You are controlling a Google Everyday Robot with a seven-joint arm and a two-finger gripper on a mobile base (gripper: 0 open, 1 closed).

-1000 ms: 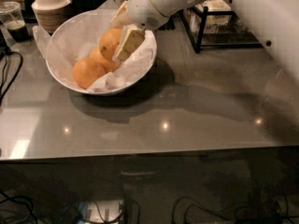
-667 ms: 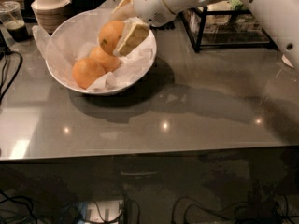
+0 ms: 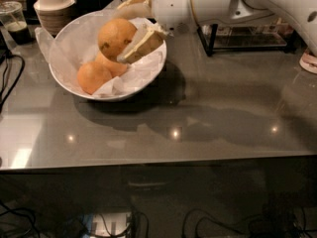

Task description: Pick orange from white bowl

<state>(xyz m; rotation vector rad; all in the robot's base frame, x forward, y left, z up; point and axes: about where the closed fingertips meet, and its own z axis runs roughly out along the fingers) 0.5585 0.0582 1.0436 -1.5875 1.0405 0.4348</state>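
Note:
The white bowl [image 3: 67, 86] lined with crinkled paper stands at the table's back left. My gripper [image 3: 130, 26] is shut on the orange [image 3: 115, 37], which shows dark specks on its skin. I hold it lifted above the bowl's middle, with one cream finger [image 3: 141, 44] in front of it and the other behind. Two plain oranges [image 3: 92, 77] lie lower in the bowl, below and left of the held one. My white arm reaches in from the upper right.
Stacked beige-white lidded bowls [image 3: 52, 4] stand just behind the white bowl. A clear cup with dark liquid [image 3: 14, 21] is at the far left. A black wire rack [image 3: 247, 33] stands at the back right. Black cables [image 3: 7, 78] trail over the left edge.
The gripper has lifted the speckled orange up off the other two, so it hangs above the bowl's middle. The bowl and the other oranges have stayed put.

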